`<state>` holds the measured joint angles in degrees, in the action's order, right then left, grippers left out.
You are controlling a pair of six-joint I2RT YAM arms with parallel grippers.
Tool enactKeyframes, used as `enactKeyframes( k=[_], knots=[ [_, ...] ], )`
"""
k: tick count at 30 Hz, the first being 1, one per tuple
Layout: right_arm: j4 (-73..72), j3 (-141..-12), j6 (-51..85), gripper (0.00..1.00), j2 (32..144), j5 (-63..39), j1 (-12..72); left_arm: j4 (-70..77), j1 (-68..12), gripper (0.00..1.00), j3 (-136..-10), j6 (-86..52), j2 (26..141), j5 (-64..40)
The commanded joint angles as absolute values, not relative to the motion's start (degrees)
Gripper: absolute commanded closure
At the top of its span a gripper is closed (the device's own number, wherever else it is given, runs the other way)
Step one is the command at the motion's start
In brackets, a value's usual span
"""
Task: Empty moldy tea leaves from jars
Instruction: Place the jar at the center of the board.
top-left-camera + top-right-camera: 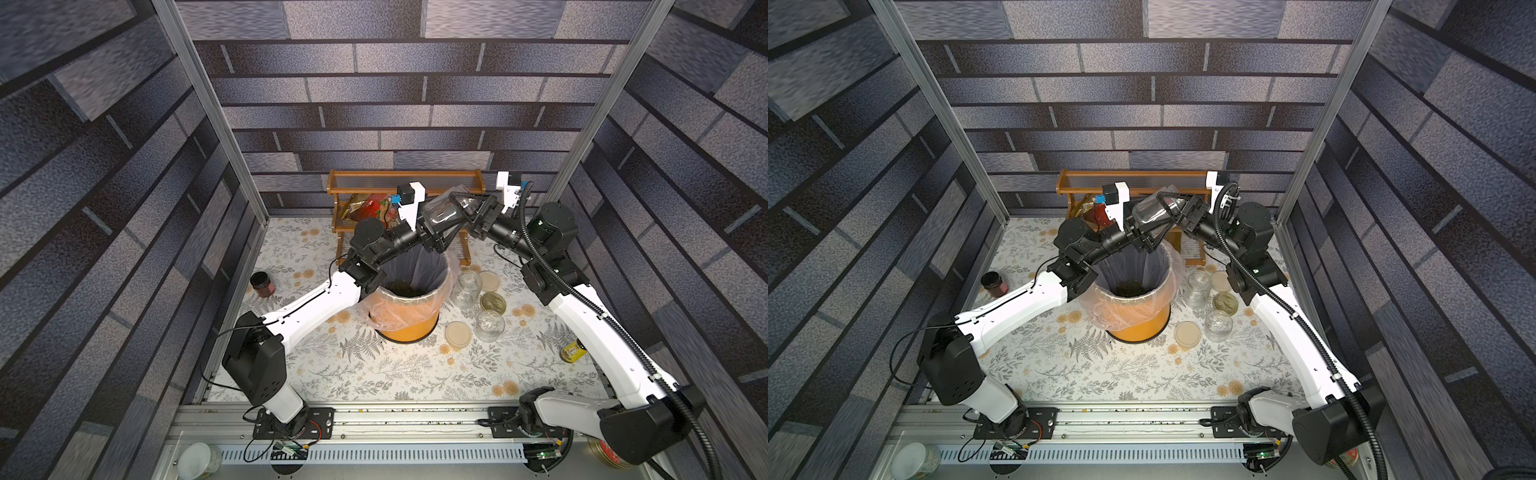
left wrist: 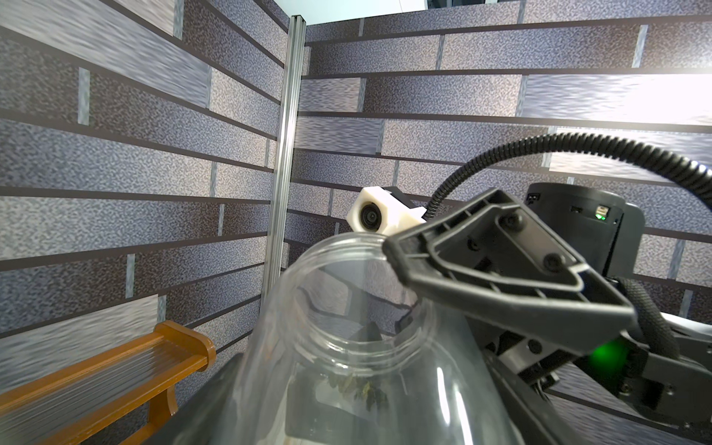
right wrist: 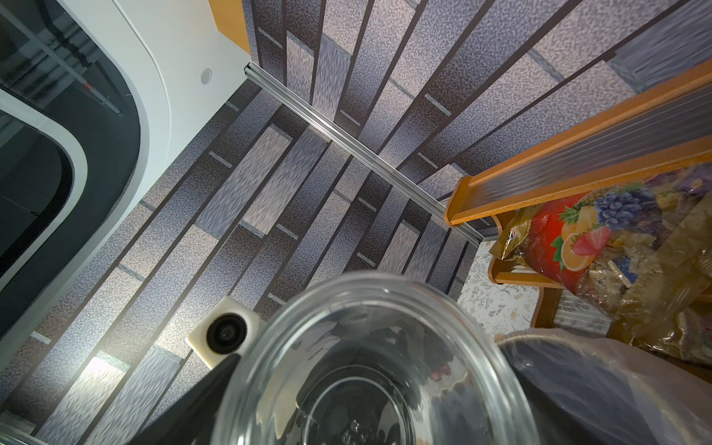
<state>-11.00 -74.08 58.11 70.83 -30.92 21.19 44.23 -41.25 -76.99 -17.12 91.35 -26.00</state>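
A clear, lidless jar (image 1: pixel 442 216) (image 1: pixel 1152 212) hangs tilted over the orange bin (image 1: pixel 409 328) (image 1: pixel 1138 328), which is lined with clear plastic. My left gripper (image 1: pixel 444 227) (image 2: pixel 346 416) is shut on the jar's lower body. A few tea leaves (image 2: pixel 360 389) cling inside the glass. My right gripper (image 1: pixel 459 210) (image 3: pixel 366 416) is open, with a finger (image 2: pixel 501 269) on each side of the jar's mouth (image 3: pixel 366 366). More tea leaves (image 1: pixel 401 287) (image 1: pixel 1133 287) lie heaped in the bin. Two empty jars (image 1: pixel 466 289) (image 1: pixel 489 326) stand right of the bin among cream lids (image 1: pixel 458 333) (image 1: pixel 488 281).
A wooden shelf (image 1: pixel 405 178) holding a snack bag (image 1: pixel 363 208) stands at the back wall, close behind both grippers. A dark jar (image 1: pixel 262 284) sits at the left, and a yellow bottle (image 1: pixel 573 350) lies under the right arm. Walls close in on both sides.
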Motion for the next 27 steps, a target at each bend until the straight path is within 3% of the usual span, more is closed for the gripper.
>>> enactKeyframes(
  k=[1,7,10,12,14,15,27],
  knots=[
    [-13.53,-76.28,58.26,0.07,71.52,-29.94,21.09,48.98,-41.92,0.52,-78.87,-18.19,91.83,-26.89],
    [-13.30,-76.38,57.55,0.22,71.81,-29.62,21.09,48.56,-42.02,0.51,-79.19,-18.10,92.46,-26.98],
    [-12.37,-76.20,56.51,0.29,71.54,-29.29,21.09,48.34,-41.93,0.44,-79.28,-18.11,92.54,-26.89],
    [-11.34,-76.27,55.66,0.32,71.20,-28.92,21.10,47.93,-41.92,0.31,-79.23,-17.87,92.46,-26.82],
    [-10.12,-76.67,54.85,0.33,71.02,-28.80,21.09,47.27,-41.77,0.04,-78.78,-17.30,92.13,-26.52],
    [-9.12,-77.12,54.48,0.33,71.10,-28.74,21.09,46.85,-41.67,0.00,-78.43,-16.94,91.78,-26.22],
    [-3.82,-79.32,50.98,0.35,71.63,-29.62,19.72,35.84,-40.15,0.00,-73.68,-14.58,83.88,-23.73]
  ],
)
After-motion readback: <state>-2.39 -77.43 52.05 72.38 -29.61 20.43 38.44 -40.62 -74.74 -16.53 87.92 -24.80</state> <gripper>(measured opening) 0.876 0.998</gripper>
